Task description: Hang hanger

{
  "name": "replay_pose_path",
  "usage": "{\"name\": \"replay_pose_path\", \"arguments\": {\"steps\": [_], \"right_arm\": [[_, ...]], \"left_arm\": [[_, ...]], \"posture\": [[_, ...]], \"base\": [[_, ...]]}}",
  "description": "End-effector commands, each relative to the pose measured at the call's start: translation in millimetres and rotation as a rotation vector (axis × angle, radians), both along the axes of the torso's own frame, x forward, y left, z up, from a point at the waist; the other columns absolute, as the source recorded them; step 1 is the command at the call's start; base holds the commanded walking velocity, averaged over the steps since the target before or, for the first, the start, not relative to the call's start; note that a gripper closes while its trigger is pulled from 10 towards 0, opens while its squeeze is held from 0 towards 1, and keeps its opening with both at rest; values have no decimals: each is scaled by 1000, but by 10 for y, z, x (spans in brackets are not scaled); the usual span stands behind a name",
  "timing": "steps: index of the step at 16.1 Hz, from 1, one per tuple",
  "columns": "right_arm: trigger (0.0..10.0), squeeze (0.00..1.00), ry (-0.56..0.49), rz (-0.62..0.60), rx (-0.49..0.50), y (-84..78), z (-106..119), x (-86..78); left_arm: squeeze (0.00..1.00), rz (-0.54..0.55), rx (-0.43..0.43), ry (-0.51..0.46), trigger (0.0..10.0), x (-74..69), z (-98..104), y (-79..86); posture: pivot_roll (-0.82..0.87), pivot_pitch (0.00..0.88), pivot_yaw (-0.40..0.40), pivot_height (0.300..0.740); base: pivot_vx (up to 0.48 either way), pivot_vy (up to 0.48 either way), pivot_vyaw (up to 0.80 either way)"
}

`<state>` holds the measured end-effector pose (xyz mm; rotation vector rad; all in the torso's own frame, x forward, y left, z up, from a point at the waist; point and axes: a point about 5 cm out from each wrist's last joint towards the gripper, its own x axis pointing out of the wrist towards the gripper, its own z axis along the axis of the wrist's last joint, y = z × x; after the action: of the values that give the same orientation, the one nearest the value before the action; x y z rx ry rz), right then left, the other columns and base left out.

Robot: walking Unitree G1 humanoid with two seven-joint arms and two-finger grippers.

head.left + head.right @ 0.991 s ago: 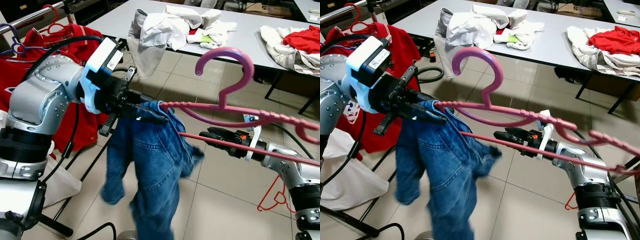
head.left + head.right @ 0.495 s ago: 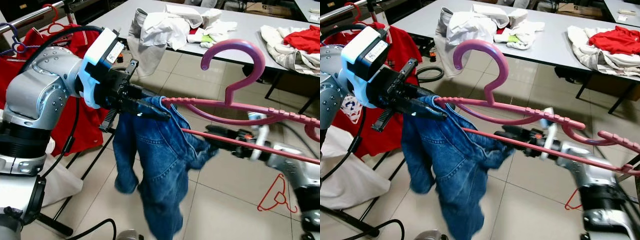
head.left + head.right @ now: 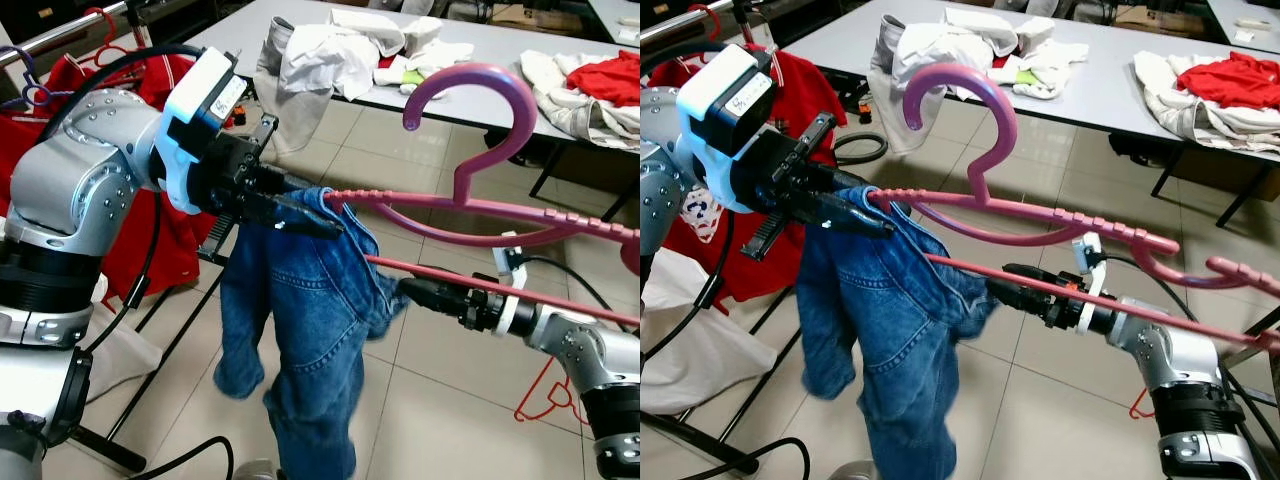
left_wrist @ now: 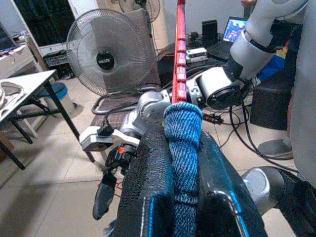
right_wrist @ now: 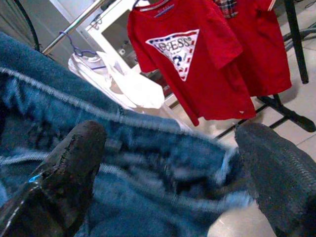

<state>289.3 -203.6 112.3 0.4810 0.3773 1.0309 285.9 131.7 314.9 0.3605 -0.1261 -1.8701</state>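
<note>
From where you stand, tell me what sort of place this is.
Probably a workroom set up for laundry handling: a long table piled with clothes, a garment rack with red shirts, tiled floor, a standing fan.

1. A tiled floor (image 3: 430,400) of large beige squares with dark grout lines covers the lower frame.
2. A long grey table (image 3: 500,55) on black legs runs across the top, strewn with white clothes (image 3: 330,45) at upper centre and a red garment (image 3: 605,75) at upper right.
3. At upper left a clothes rail (image 3: 60,35) carries red shirts (image 3: 150,110).
4. A spare red hanger (image 3: 550,390) lies on the floor at lower right.
5. The left wrist view shows a standing fan (image 4: 106,57) at upper left and a lit laptop (image 4: 234,28) at upper right.
</note>
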Motion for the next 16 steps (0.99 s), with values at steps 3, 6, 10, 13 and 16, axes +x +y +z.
{"name": "replay_pose_path", "arguments": {"steps": [3,6,10,13,16], "right_arm": [[10000,1000,-32,9,-12,-29,75,22],[10000,1000,-15,79,-40,-45,29,-64],[10000,565,8,91,-69,-68,-46,-106],[10000,0,27,66,-106,-61,-126,-92],[10000,0,31,37,-124,-62,-149,-51]], "left_arm": [[0,-28,1,-35,0,-43,97,-11],[0,-18,-7,-40,0,-15,105,11],[0,-22,-20,-47,0,-7,149,9],[0,-34,-27,-51,0,-16,168,-1],[0,-55,-21,-61,0,-60,219,-37]], "posture": [[123,86,-12,740],[121,85,-14,740],[122,84,-13,740],[123,85,-12,740],[128,83,-13,740]], "base": [[0,0,0],[0,0,0],[0,0,0],[0,0,0],[0,0,0]]}}
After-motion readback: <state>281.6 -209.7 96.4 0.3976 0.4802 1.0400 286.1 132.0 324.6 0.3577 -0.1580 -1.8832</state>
